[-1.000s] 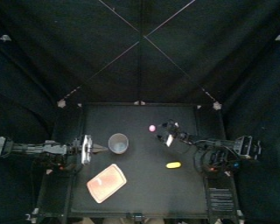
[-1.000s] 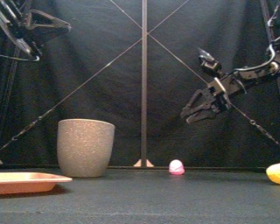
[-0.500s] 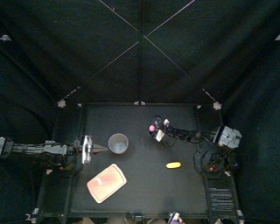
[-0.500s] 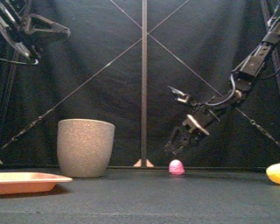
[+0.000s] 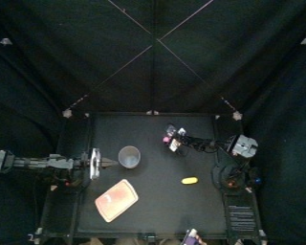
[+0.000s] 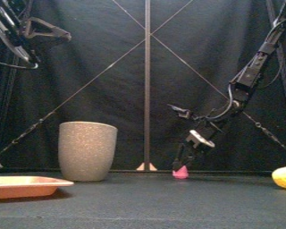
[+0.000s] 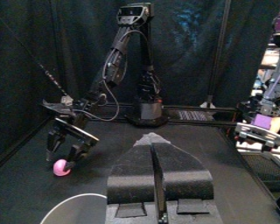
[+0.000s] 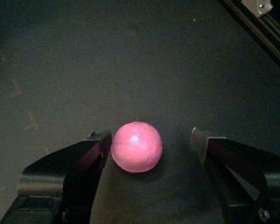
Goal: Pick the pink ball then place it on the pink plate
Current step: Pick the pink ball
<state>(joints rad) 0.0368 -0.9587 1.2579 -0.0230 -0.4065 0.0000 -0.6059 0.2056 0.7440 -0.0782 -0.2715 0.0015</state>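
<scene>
Right pincer (image 8: 152, 136): jaws wide open, one on each side of the pink ball (image 8: 137, 145), holding nothing. One jaw is just beside the ball, and contact can't be confirmed. The other jaw has a clear gap. The ball rests on the counter (image 5: 163, 211), not lifted.

Front view: the right pincer (image 6: 185, 161) points down, its tips low at the ball (image 6: 179, 172), with the right arm (image 6: 256, 67) slanting down from the upper right. Top view: the right pincer (image 5: 172, 144) is at the ball (image 5: 167, 143), toward the back of the counter and a little right of centre.

Left pincer (image 7: 156, 144): jaws closed together with only a thin seam between them, gripping nothing. In the top view it sits at the counter's left side (image 5: 95, 163), with the left arm (image 5: 41, 163) stretched out level and well apart from the ball.

Grey cup (image 5: 129, 156): upright, between the left pincer and the ball, near both and touching neither. Its inside looks light grey and empty. Front view shows it standing left of the ball (image 6: 87, 150).

Pink plate (image 5: 116, 199): flat on the counter at front left, in front of the cup and well apart from the ball. It shows as a low pink edge at far left in the front view (image 6: 21, 185).

Yellow toy (image 5: 189, 179): lying on the counter right of centre, in front of the ball and apart from it. It is at the far right edge in the front view (image 6: 284, 177).
</scene>
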